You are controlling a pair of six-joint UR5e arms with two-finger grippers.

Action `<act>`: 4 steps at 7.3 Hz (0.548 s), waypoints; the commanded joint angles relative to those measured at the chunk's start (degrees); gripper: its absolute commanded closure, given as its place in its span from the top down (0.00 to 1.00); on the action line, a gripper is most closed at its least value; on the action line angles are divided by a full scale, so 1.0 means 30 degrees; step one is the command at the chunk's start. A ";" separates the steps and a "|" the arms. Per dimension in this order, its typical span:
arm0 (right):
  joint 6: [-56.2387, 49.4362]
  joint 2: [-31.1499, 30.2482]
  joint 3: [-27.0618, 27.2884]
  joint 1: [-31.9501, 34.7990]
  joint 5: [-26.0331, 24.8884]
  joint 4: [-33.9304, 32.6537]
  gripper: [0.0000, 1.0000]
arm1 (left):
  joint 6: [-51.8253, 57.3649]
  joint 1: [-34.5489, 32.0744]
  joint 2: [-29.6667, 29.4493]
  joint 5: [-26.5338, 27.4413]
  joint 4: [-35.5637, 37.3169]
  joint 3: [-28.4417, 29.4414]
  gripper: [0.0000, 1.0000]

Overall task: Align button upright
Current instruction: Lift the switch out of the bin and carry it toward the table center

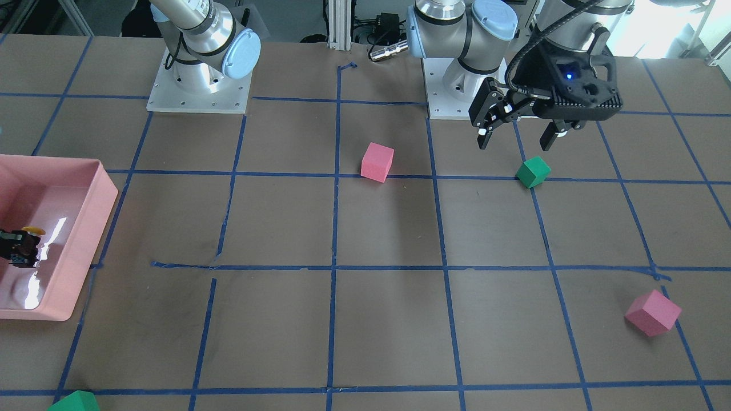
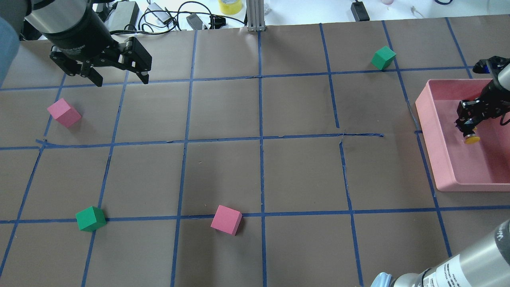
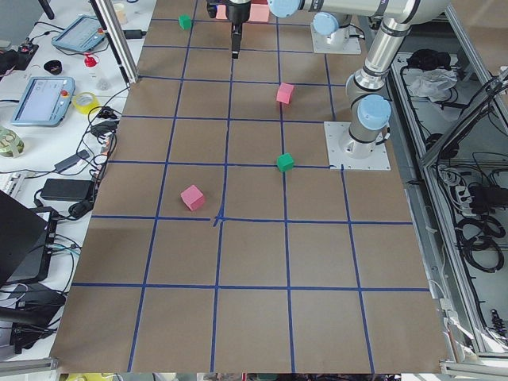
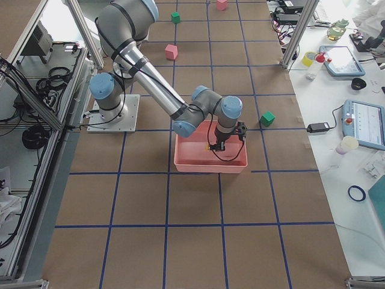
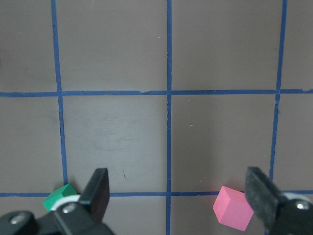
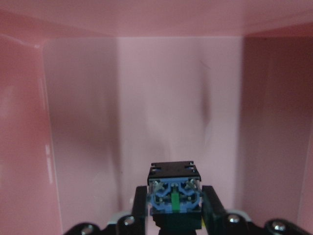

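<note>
The button (image 2: 472,139) has a yellow cap and a black body. My right gripper (image 2: 468,130) is shut on it inside the pink bin (image 2: 429,131). In the front view the yellow cap (image 1: 32,230) shows just beyond the right gripper (image 1: 21,245). In the right wrist view the button's blocky base (image 6: 174,195) faces the camera, clamped between the two fingers, with the cap hidden behind it. I cannot tell whether it touches the bin floor. My left gripper (image 2: 120,81) is open and empty, hovering over the table.
Pink foam cubes (image 2: 63,113) (image 2: 226,219) and green foam cubes (image 2: 91,218) (image 2: 383,57) lie scattered on the brown, blue-taped table. In the left wrist view a green cube (image 5: 58,197) and a pink cube (image 5: 233,208) lie below the left gripper (image 5: 178,196).
</note>
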 commanded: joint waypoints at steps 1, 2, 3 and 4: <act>0.0096 -0.1342 -0.0546 0.0193 0.0252 0.0465 0.00 | 0.0000 -0.0025 0.0000 0.0032 0.0000 -0.0030 1.00; 0.0213 -0.1492 -0.1711 0.0803 0.0427 0.1132 0.00 | 0.0000 -0.0025 0.0000 0.0004 0.0000 -0.0030 1.00; 0.0562 -0.1523 -0.2825 0.2463 0.0777 0.2415 0.00 | 0.0000 -0.0025 0.0000 0.0003 0.0000 -0.0030 1.00; 0.1117 -0.1552 -0.3300 0.4277 0.0462 0.2863 0.00 | 0.0000 -0.0025 0.0000 0.0003 0.0029 -0.0030 1.00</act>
